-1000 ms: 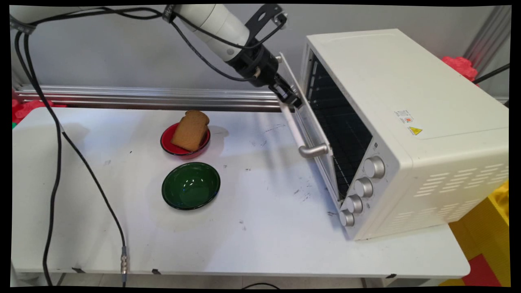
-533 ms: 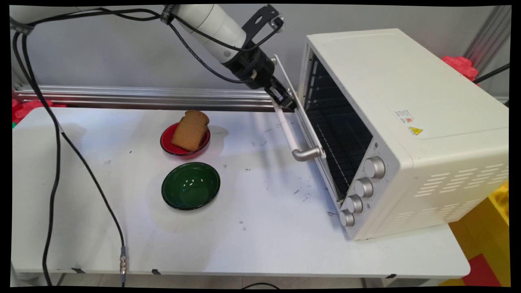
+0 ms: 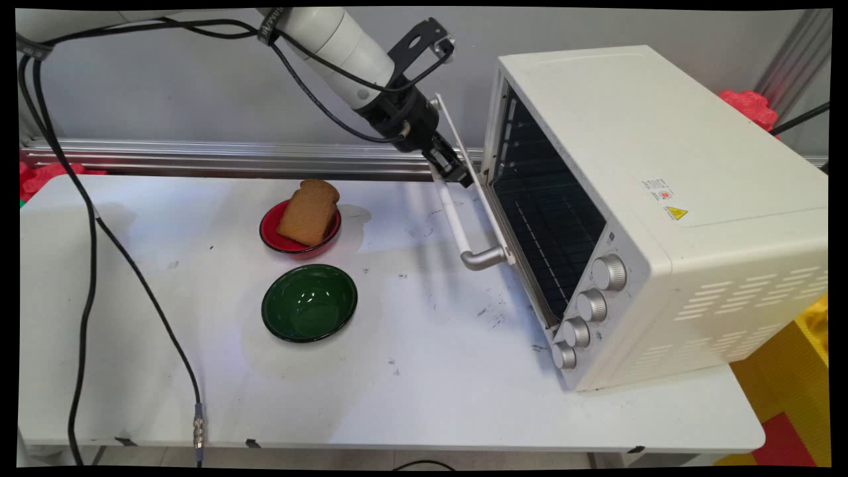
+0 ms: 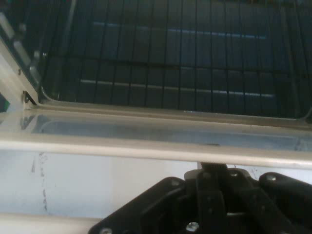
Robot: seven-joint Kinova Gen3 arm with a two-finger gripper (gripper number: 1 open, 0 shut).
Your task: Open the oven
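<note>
Round white arm (image 3: 338,43), smooth like a tube. Black wrist part below it, with a small black bracket (image 3: 416,43) sticking up, holes in it. Black end effector (image 3: 457,171) at the tip, made of thin black bars. Shiny little screws (image 4: 192,226) on the black bars in the hand view. Long black cables (image 3: 86,265) looped off the arm, one with a silver plug (image 3: 197,424) at its end.

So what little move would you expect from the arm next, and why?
Probably a further pull down and outward toward the table. The gripper sits at the far end of the oven door's handle, and the door hangs only partly open from the oven, well short of lying flat. The wire rack already shows inside.
</note>
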